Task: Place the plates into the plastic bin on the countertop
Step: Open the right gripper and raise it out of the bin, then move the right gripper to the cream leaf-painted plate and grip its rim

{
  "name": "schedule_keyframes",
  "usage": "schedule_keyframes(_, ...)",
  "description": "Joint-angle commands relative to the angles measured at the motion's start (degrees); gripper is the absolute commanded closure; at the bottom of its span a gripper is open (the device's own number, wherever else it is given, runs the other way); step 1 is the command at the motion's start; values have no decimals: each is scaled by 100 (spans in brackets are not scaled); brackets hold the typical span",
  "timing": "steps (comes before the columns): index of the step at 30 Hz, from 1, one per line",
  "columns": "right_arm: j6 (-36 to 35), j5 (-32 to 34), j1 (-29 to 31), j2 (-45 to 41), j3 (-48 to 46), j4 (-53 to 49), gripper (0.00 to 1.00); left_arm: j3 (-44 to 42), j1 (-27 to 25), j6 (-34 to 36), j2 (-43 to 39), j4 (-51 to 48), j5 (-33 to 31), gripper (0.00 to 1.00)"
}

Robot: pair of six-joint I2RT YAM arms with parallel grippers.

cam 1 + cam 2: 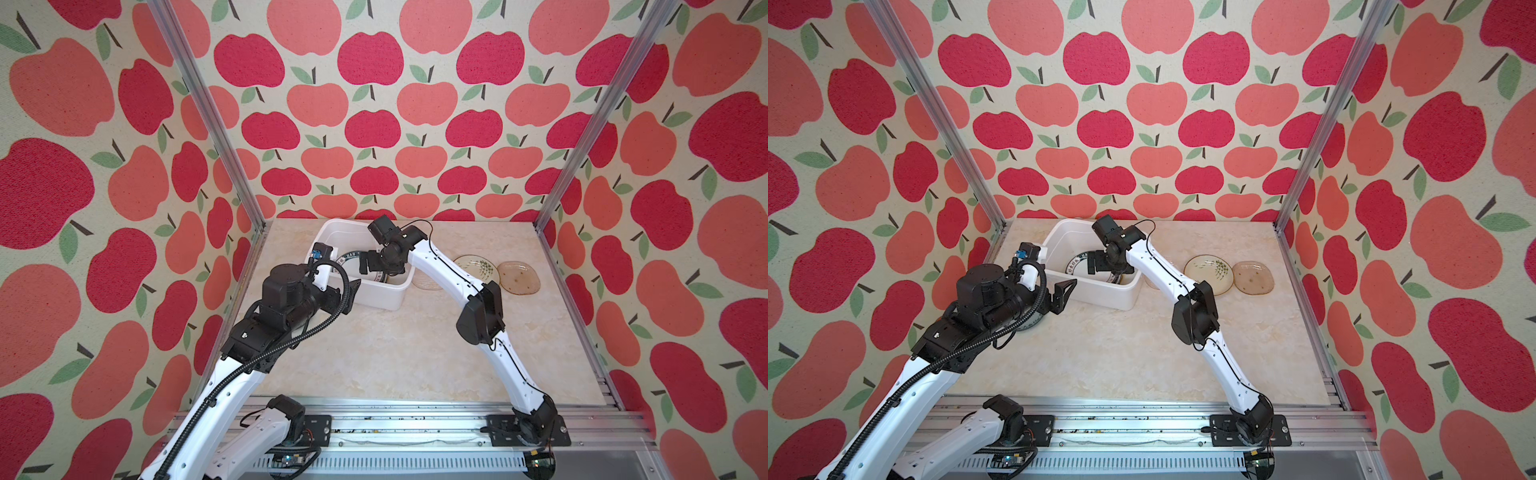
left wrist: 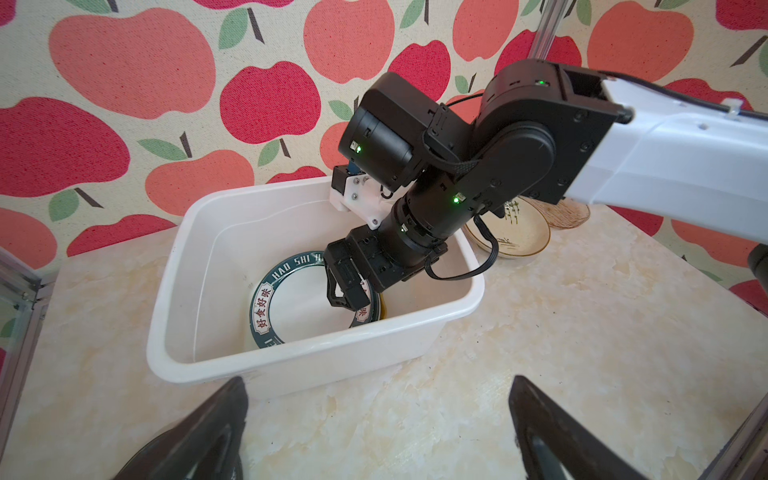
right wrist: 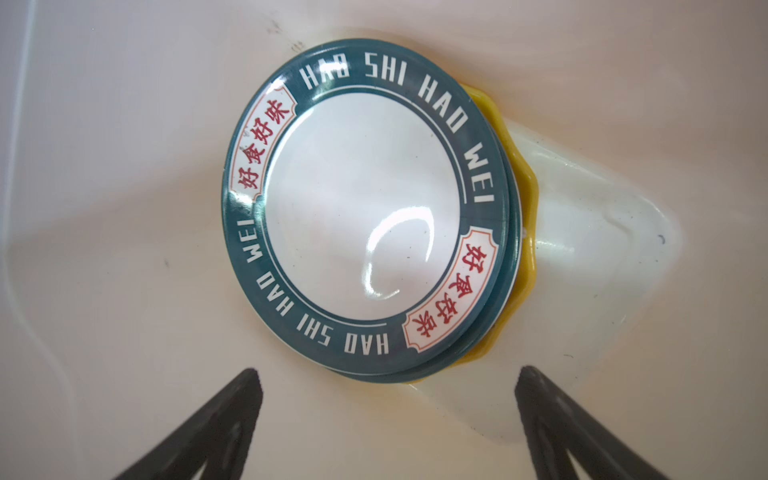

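The white plastic bin (image 1: pixel 332 227) (image 1: pixel 1100 297) (image 2: pixel 291 357) stands at the back left of the countertop (image 1: pixel 395 353). In it a white plate with a dark green lettered rim (image 3: pixel 365 208) (image 2: pixel 291 307) tops a stack, with a yellow scalloped plate (image 3: pixel 525 249) underneath. My right gripper (image 3: pixel 386 374) (image 1: pixel 368 264) (image 2: pixel 349 291) reaches down into the bin just above that stack, open and holding nothing. My left gripper (image 2: pixel 378 382) (image 1: pixel 351 291) (image 1: pixel 1065 293) is open over the countertop by the bin's near wall. A cream leaf-painted plate (image 1: pixel 476 268) (image 1: pixel 1208 270) and a brown glass plate (image 1: pixel 519 278) (image 1: pixel 1253 277) lie right of the bin.
A clear glass plate (image 1: pixel 426 283) lies partly hidden under my right forearm beside the bin. A dark curved plate rim (image 1: pixel 1029 327) peeks from under my left arm. Aluminium rails (image 1: pixel 582 332) edge the countertop, and apple-patterned walls close in three sides.
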Motion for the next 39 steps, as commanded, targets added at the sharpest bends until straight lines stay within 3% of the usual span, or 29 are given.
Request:
schedule_keyframes(1,-269,53,3,-699,241,53,2,149,-24,-161,-120,-47,-118,1)
schedule_keyframes(6,-386,191,4,-1327,231,92,5,234,-26,-378,-191,-148,-346,1)
schedule_keyframes(12,-562,500,-50,-2211,-54,-463,9,516,-47,-410,-222,-318,-101,1)
schedule_keyframes(21,-515,149,-704,-4555,-3083,-329,11,972,-760,-384,170,-570,-119,1)
schedule_keyframes(25,192,-153,-1358,-5716,-4849,221,14,1019,-1268,-383,382,-518,-383,1)
schedule_keyframes(31,1832,204,-2217,-7039,-7009,726,19,1011,-1903,-453,732,-246,-688,1)
schedule_keyframes(39,2500,-207,-3305,-7063,-8134,1257,25,1116,-2709,304,1311,-104,-540,1)
